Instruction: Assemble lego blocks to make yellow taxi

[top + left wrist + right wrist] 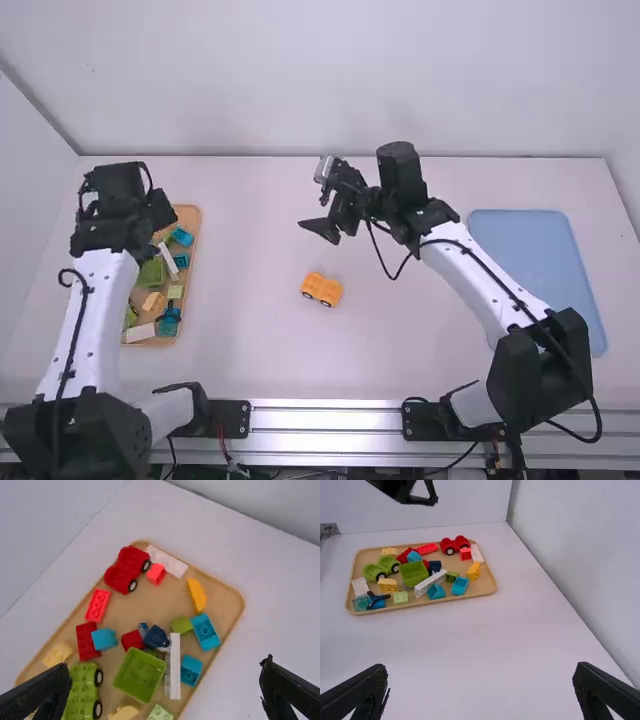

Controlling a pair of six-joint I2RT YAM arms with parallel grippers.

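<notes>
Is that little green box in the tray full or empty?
Empty. The green box sits with its open side up, and its floor of bare studs shows in the left wrist view.

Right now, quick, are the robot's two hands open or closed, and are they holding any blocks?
Left hand: open, holding nothing.
Right hand: open, holding nothing.

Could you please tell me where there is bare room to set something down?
Bare table lies between the wooden tray and the orange wheeled block; the blue tray looks bare too. The wooden tray is crowded, especially around the green box.
</notes>
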